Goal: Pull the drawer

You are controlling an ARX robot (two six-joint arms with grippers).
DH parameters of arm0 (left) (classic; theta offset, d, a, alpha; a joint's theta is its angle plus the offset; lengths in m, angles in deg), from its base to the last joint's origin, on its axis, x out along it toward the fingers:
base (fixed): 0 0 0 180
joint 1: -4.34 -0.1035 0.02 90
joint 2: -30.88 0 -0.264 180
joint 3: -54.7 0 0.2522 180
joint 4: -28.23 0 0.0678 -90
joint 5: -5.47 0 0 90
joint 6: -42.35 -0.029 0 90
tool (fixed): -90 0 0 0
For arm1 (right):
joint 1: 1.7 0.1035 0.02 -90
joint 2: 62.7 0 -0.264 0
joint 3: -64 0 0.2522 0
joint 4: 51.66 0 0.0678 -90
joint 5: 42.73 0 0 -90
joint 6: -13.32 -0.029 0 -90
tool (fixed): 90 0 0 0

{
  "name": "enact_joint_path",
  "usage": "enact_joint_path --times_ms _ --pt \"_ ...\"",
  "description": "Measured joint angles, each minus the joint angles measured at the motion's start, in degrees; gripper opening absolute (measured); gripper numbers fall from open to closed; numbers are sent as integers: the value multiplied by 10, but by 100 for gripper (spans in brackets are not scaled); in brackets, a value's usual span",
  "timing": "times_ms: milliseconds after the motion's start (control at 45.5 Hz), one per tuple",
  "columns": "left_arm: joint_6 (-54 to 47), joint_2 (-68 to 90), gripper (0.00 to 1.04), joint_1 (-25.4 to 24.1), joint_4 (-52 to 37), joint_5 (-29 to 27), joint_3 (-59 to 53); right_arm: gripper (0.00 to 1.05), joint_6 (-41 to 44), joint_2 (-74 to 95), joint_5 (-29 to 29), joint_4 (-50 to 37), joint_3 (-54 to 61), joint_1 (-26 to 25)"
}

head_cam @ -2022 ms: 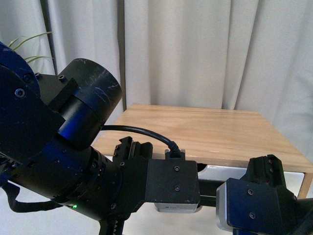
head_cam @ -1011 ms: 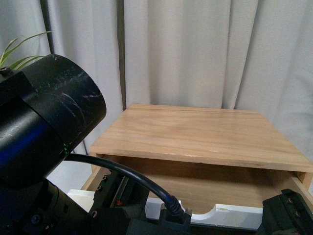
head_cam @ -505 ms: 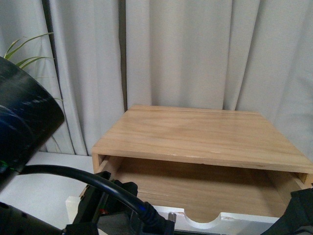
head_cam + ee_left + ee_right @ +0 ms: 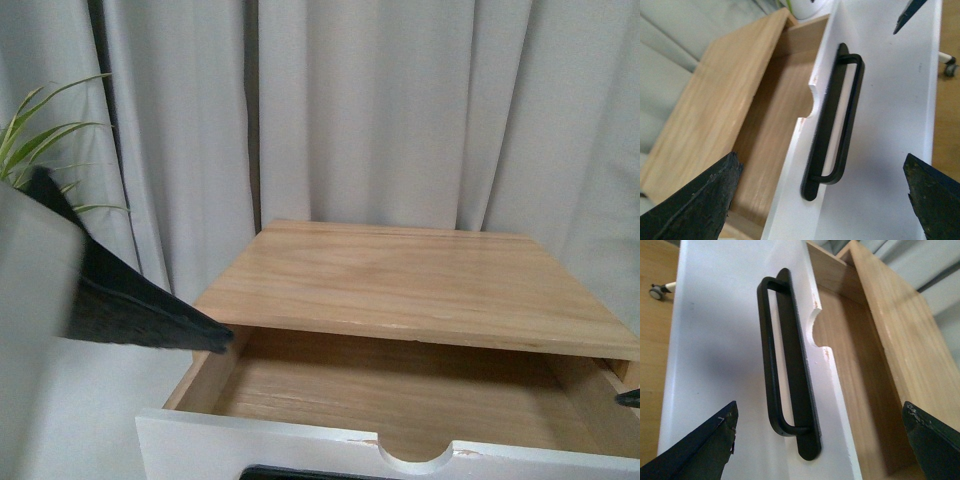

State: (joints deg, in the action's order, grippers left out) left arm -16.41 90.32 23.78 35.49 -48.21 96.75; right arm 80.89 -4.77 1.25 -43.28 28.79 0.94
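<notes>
The drawer (image 4: 300, 445) stands pulled out from under the flat wood cabinet top (image 4: 420, 275), and its light wood inside (image 4: 400, 395) is bare. The white front panel has a half-round notch (image 4: 415, 458) in its top edge. In the left wrist view my left gripper (image 4: 820, 165) is open, its fingers (image 4: 695, 205) spread wide on either side of the black bar handle (image 4: 837, 120) and clear of it. My right gripper (image 4: 820, 407) is also open, back from the same handle (image 4: 785, 365) on the white front (image 4: 715, 350). Neither gripper touches the handle.
Grey curtains (image 4: 400, 110) hang behind the cabinet and a green plant (image 4: 40, 140) stands at the left. A blurred dark arm part (image 4: 130, 300) crosses the left of the front view. A caster wheel (image 4: 657, 290) rests on the wooden floor below the drawer front.
The drawer has slid out toward me, from shut to wide open. Both arms have drawn back and mostly left the front view. The grippers now stand open off the handle.
</notes>
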Motion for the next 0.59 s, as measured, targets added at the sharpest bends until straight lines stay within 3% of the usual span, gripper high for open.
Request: enact_joint_path --times_ms 154,374,593 --pt "48 -91 99 -45 -45 -2 -60 96 -35 -55 -20 -28 34 -46" --pt "111 -250 99 -98 -24 12 -140 96 -113 -179 -55 -22 63 -136" --pt "198 -438 99 -106 22 -59 -183 96 -199 -273 -85 -27 82 -240"
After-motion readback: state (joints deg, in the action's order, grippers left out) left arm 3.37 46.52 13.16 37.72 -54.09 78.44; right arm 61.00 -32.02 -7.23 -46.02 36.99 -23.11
